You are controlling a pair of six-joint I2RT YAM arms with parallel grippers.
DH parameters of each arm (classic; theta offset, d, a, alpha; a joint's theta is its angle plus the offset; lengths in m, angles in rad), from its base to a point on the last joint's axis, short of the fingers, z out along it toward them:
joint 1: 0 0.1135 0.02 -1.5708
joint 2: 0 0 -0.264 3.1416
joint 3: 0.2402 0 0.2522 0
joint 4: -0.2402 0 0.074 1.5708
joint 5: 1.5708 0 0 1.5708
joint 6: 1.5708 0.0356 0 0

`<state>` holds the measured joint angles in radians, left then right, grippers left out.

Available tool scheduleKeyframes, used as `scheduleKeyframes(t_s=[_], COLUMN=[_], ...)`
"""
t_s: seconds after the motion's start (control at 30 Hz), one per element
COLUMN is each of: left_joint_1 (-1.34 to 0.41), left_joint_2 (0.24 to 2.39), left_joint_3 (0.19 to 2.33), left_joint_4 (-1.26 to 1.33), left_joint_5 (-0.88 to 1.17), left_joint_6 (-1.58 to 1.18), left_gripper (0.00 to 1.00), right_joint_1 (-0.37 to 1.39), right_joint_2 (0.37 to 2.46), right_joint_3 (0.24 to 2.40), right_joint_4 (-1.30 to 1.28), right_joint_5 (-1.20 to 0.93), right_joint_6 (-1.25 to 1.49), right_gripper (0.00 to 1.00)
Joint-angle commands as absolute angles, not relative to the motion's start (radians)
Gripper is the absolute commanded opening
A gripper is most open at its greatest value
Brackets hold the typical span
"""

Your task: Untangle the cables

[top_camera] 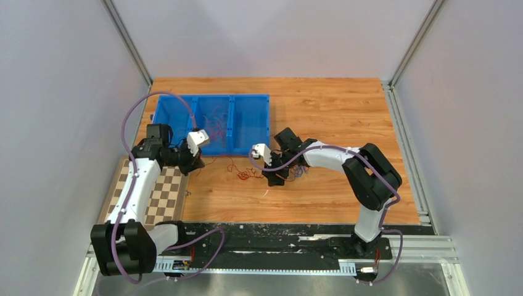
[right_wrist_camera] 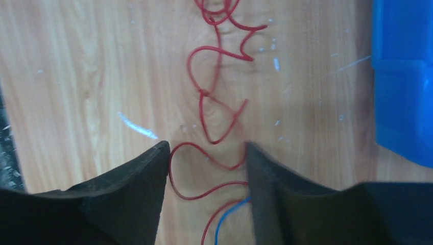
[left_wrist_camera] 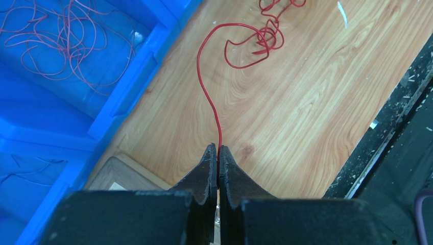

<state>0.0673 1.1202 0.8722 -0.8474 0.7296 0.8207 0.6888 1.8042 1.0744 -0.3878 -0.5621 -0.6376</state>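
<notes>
A thin red cable (left_wrist_camera: 204,92) runs from my left gripper (left_wrist_camera: 218,149) across the wooden table to a tangled knot (left_wrist_camera: 265,38). The left gripper (top_camera: 196,161) is shut on the red cable's end, beside the blue bin. My right gripper (right_wrist_camera: 207,148) is open, low over the table, with loops of red cable (right_wrist_camera: 204,168) and a blue cable (right_wrist_camera: 224,219) lying between its fingers. In the top view the right gripper (top_camera: 273,176) sits at the tangle (top_camera: 247,174) in the table's middle.
A blue three-compartment bin (top_camera: 250,148) stands at the back left, with several loose red wires (left_wrist_camera: 61,41) in its middle compartment. A checkerboard mat (top_camera: 157,200) lies at the front left. The table's black front edge (left_wrist_camera: 388,138) is well away from the left gripper.
</notes>
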Motion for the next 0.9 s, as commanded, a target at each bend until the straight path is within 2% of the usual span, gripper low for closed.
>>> scheduleKeyframes(t_s=[0.0, 0.1, 0.13, 0.27, 0.43, 0.7, 0.87], left_joint_1=[0.084, 0.112, 0.125, 0.193, 0.289, 0.457, 0.541], left_joint_2=[1.089, 1.082, 1.076, 1.05, 1.034, 1.122, 1.197], left_joint_3=[0.937, 1.009, 1.053, 1.174, 1.272, 1.417, 1.508], left_joint_4=[-0.811, -0.801, -0.797, -0.729, -0.517, -0.28, -0.248], left_joint_5=[0.775, 0.82, 0.826, 0.852, 0.767, 0.57, 0.516], left_joint_6=[0.697, 0.587, 0.562, 0.414, 0.175, -0.152, -0.195], left_gripper=[0.0, 0.0, 0.0, 0.0, 0.0, 0.0, 0.0], right_joint_1=[0.693, 0.692, 0.687, 0.612, 0.366, 0.028, -0.111], right_joint_2=[1.842, 1.808, 1.783, 1.634, 1.529, 1.57, 1.63], right_joint_3=[1.094, 1.066, 1.046, 0.961, 0.909, 0.887, 0.886], right_joint_4=[-0.279, -0.278, -0.282, -0.353, -0.46, -0.528, -0.527], right_joint_5=[-0.484, -0.448, -0.426, -0.373, -0.328, -0.274, -0.253], right_joint_6=[-0.622, -0.616, -0.619, -0.644, -0.722, -0.869, -0.926], right_gripper=[0.43, 0.06, 0.01, 0.0, 0.0, 0.0, 0.0])
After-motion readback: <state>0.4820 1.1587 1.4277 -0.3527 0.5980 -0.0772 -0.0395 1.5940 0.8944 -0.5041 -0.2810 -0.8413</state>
